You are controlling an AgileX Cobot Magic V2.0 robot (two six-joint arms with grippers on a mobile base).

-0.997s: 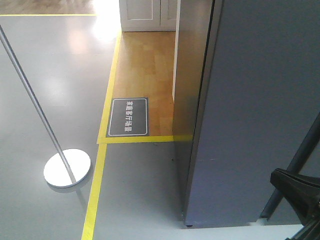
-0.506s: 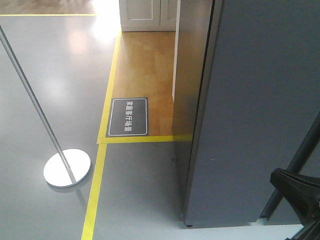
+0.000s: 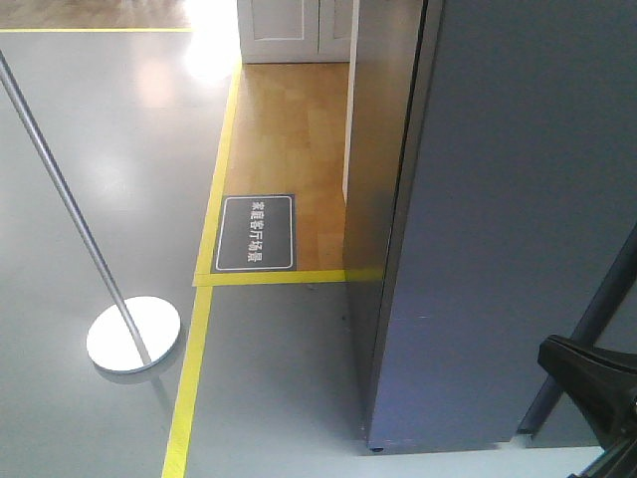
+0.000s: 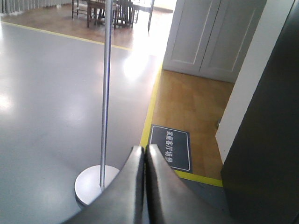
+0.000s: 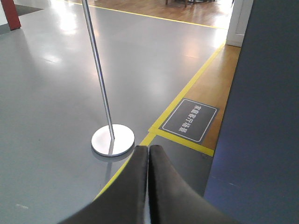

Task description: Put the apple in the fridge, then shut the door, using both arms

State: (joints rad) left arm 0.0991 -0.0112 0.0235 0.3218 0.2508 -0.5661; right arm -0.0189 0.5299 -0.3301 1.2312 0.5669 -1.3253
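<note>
The fridge (image 3: 378,199) stands at the right in the front view, dark grey, with its door (image 3: 528,199) shut against the body along a dark seam. The fridge also shows at the right edge of the left wrist view (image 4: 266,154) and of the right wrist view (image 5: 261,116). The apple is out of view. My left gripper (image 4: 144,148) is shut and empty, and points at the floor left of the fridge. My right gripper (image 5: 148,148) is shut and empty, beside the fridge's grey face.
A metal pole on a round white base (image 3: 133,335) stands on the grey floor to the left. A yellow floor line (image 3: 189,398) and a dark floor sign (image 3: 257,232) lie by the fridge. A black robot part (image 3: 592,383) sits at the lower right.
</note>
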